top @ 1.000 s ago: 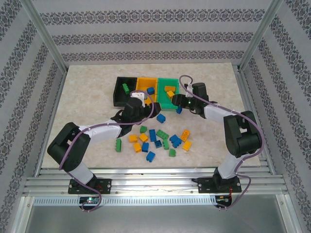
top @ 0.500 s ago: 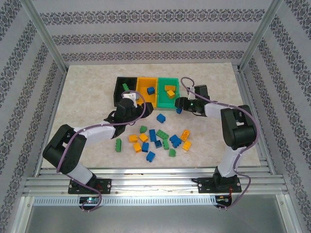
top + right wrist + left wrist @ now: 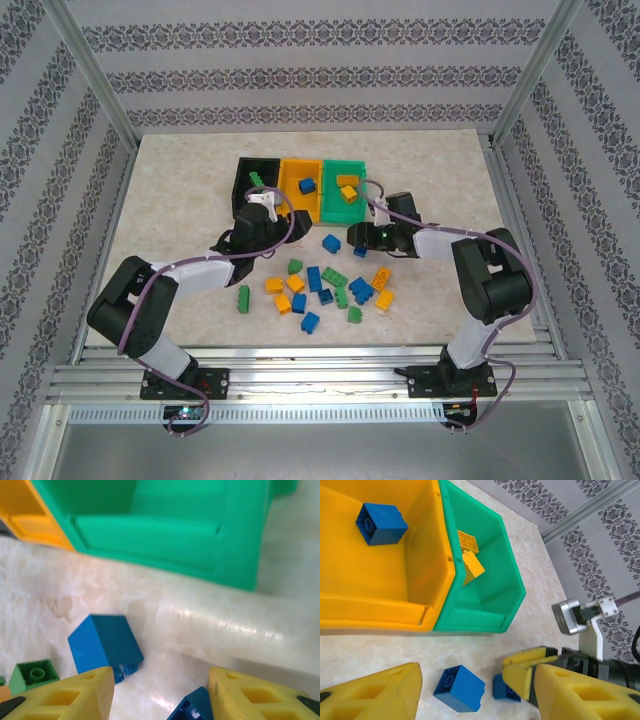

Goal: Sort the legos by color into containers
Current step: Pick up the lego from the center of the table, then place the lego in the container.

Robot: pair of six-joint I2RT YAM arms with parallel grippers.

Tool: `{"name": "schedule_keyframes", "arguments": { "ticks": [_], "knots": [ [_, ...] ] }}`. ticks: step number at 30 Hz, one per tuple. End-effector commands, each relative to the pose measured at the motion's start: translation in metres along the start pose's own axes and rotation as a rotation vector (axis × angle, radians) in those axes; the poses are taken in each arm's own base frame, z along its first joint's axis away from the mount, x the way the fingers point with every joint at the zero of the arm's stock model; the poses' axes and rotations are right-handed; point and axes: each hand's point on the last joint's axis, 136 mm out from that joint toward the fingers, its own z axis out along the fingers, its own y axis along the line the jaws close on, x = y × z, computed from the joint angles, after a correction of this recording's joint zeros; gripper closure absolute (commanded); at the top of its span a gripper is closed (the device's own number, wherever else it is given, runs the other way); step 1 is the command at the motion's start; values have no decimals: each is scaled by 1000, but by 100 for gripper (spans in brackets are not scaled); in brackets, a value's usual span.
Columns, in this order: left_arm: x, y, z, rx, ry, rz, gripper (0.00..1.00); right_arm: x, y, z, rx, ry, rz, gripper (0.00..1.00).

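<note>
**Q:** From where does the top external view look?
**A:** From above and behind the arm bases, facing forward and down. It stands far off and takes in the whole table (image 3: pixel 170 190).
**Q:** And the wrist views?
**A:** Only the right one sits close to the tabletop. The left wrist view looks down into the orange-yellow bin (image 3: pixel 380 612) and the green bin (image 3: pixel 485 612). The right wrist view sits lower, facing that green bin's outer wall.
**Q:** Shared ground?
**A:** The green bin, and the blue brick (image 3: pixel 105 645) before it, appear in all three.
</note>
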Motion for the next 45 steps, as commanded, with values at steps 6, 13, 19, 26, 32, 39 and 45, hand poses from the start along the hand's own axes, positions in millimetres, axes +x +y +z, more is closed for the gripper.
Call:
{"name": "schedule_keyframes", "arguments": {
  "ticks": [6, 13, 19, 26, 32, 39, 45],
  "knots": [
    [-7, -9, 4, 64, -7, -31, 39, 24, -25, -9, 339, 56, -128, 41],
    [-11, -2, -4, 17, -11, -3, 39, 36, -23, -6, 396, 92, -203, 50],
    [-15, 11, -12, -24, -27, -24, 39, 33, -19, 0, 385, 112, -224, 68],
    [-25, 30, -33, -74, -71, -55, 39, 3, 19, -12, 305, 25, -237, 70],
    [-34, 36, -52, -96, -122, -62, 39, -44, 78, -11, 164, -58, -252, 70],
    [-37, 35, -65, -113, -138, -64, 39, -101, 134, 23, 74, -107, -296, 68],
    [-36, 27, -68, -106, -95, -53, 39, -145, 141, 58, 96, -128, -315, 57]
  ]
}}
